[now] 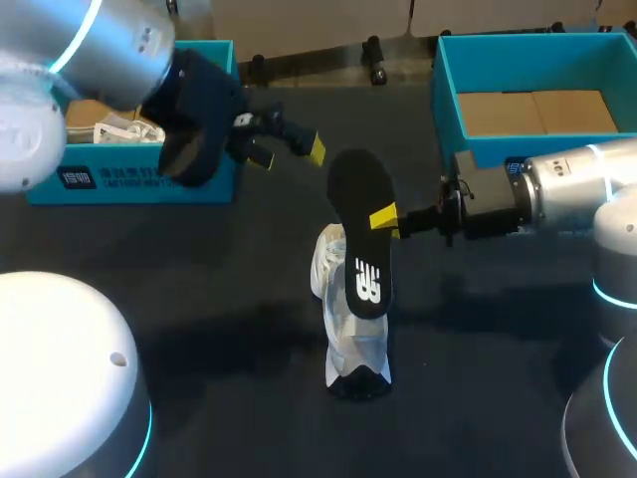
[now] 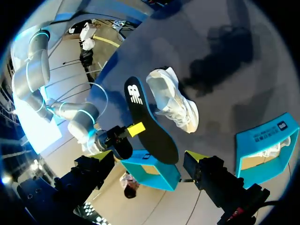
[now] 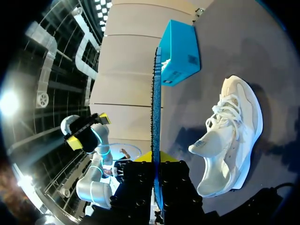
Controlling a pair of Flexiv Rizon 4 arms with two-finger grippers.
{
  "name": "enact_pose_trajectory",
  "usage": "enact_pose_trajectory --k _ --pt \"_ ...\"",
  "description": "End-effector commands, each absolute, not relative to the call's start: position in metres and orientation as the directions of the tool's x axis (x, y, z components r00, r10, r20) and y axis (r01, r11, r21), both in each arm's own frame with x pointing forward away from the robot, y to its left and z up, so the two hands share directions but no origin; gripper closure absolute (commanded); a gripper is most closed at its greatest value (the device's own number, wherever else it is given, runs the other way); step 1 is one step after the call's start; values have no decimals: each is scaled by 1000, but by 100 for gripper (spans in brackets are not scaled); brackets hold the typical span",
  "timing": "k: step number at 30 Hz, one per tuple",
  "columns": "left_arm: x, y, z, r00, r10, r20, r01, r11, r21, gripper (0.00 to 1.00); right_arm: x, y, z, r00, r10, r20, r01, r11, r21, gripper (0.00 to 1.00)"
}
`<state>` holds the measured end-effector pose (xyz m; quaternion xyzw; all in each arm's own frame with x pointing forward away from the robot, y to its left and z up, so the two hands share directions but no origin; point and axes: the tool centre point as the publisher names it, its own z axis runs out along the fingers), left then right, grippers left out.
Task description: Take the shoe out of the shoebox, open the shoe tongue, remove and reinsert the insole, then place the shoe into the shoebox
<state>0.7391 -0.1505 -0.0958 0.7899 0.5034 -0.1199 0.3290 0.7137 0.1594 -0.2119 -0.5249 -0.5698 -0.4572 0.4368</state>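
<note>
Black insole (image 1: 360, 227) clamped in right gripper (image 1: 384, 217), above white shoe (image 1: 356, 351) at tabletop middle. Left gripper (image 1: 291, 149) spread wide, empty, beside far-left shoebox (image 1: 129, 185).

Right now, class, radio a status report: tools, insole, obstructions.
Right tool shut on black flat insole, held up over white lace-up sneaker. Left tool open, empty, standing off. Nothing seen blocking.

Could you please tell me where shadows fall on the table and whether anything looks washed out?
Head view: a soft shadow on the table beside the shoe, whose white upper looks bright and low in detail. Left wrist view: a dark blotchy shadow past the shoe. Right wrist view: shadow along the shoe's sole.
</note>
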Motion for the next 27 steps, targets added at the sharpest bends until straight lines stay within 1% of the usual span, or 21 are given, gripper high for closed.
enact_pose_trajectory --k 1,2,7,11,20,27 --pt "755 -164 -85 444 791 -422 893 -350 284 0 714 161 -212 -67 200 978 998 29 62 100" --pt "756 -165 -83 437 806 -400 894 -342 289 0 714 161 -212 -67 200 978 998 29 62 100" --pt "760 -176 -76 396 851 -345 917 -347 197 0 714 161 -212 -67 200 978 998 29 62 100" --pt "757 -187 -75 361 890 -278 931 -329 158 0 714 161 -212 -67 200 978 998 29 62 100" --pt "762 -200 -75 236 955 -179 971 -229 63 0 714 161 -212 -67 200 978 998 29 62 100" --pt "770 -207 -85 159 983 -92 987 -156 42 0 714 161 -212 -67 200 978 998 29 62 100"
